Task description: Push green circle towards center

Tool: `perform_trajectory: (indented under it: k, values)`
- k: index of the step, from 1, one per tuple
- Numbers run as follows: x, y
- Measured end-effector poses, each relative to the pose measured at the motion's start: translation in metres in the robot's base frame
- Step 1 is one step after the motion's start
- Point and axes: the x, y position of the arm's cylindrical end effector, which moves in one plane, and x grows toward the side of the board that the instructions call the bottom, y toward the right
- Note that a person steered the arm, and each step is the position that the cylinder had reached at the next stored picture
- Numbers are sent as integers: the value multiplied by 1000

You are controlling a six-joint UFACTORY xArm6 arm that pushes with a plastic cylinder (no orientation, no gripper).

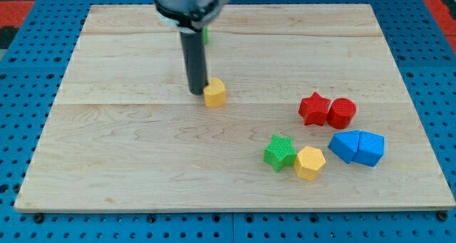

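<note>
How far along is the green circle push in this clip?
Nothing looks done: only a green sliver shows behind the rod near the view's top, probably the green circle, away from the board's centre. My tip sits beside the small yellow block, below that sliver. The whole push remains.

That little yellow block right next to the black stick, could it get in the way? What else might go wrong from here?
Yes. My tip sits right against the small yellow block, so moving toward the view's right would likely shove it instead.

The green circle is almost hidden behind my rod near the view's top; only a sliver shows, so I could misjudge where to contact it.

A long push toward the view's lower right might also disturb the green star and yellow hexagon.
</note>
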Motion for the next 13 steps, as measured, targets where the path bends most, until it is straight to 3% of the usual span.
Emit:
perform_trajectory:
  k: [1,3,4,5,6,7,8,9,10,11,12,13]
  values:
    - [23,14]
    - [-106,-71]
    - [-127,-161]
    - [-141,-163]
    - [-175,-147]
    - [-157,-80]
    - [-105,-49]
    - [-151,-110]
    - [-218,-62]
    - [-139,12]
    - [-94,-10]
    - [-139,-12]
